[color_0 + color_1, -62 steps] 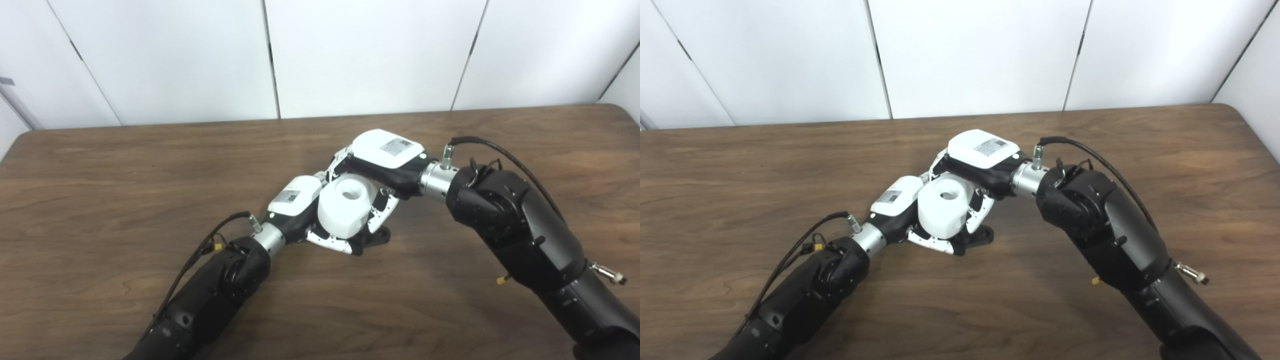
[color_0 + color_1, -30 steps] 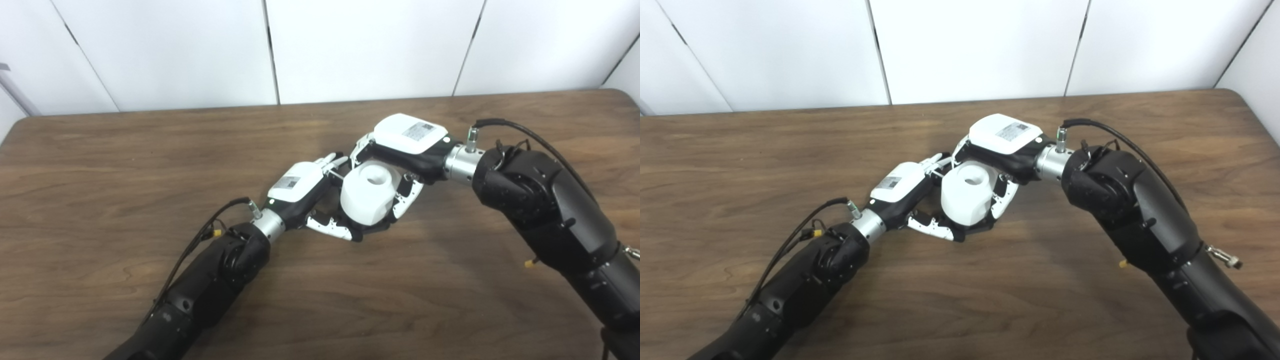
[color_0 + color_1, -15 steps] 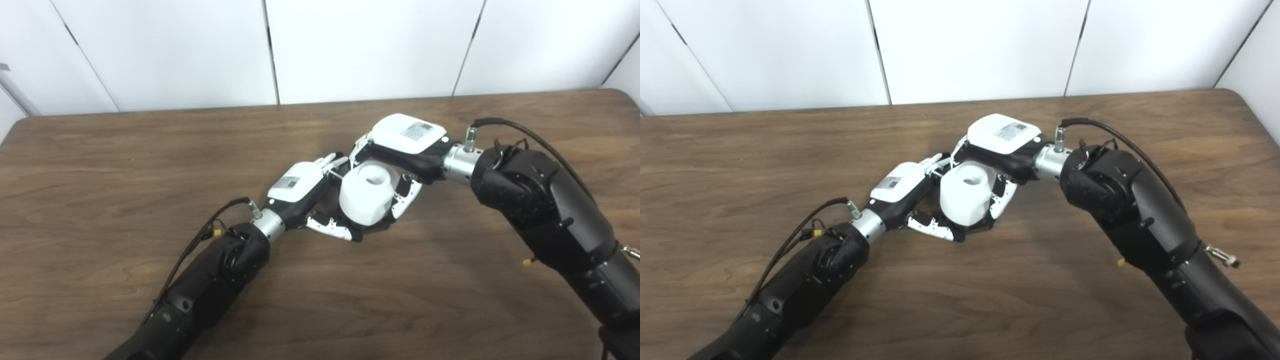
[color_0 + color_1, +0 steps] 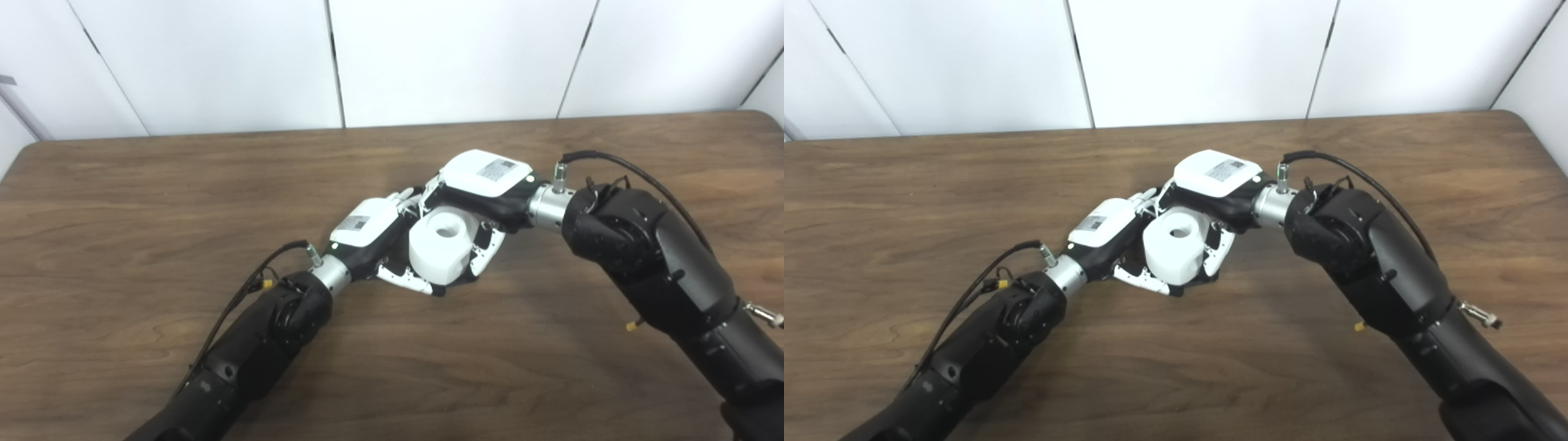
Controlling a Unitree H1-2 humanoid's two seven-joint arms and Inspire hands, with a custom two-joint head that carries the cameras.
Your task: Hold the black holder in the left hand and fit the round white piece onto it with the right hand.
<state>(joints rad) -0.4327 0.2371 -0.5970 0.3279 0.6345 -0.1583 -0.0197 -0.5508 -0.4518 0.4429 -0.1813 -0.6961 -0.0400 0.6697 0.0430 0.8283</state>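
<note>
Left-eye view: right hand point(image 4: 484, 184) clamps the round white piece point(image 4: 442, 245) above the wooden table point(image 4: 122, 202), beside the left hand point(image 4: 373, 236). Right-eye view: left hand wraps the mostly hidden black holder point(image 4: 1195, 282) beneath that piece.

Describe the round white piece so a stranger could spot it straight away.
Find the middle of the brown wooden table, where the two black arms meet. Between the left hand and the right hand sits the round white piece, a squat white cylinder with a hole in its top, matte and unlabelled unlike the hands' shells.
</note>
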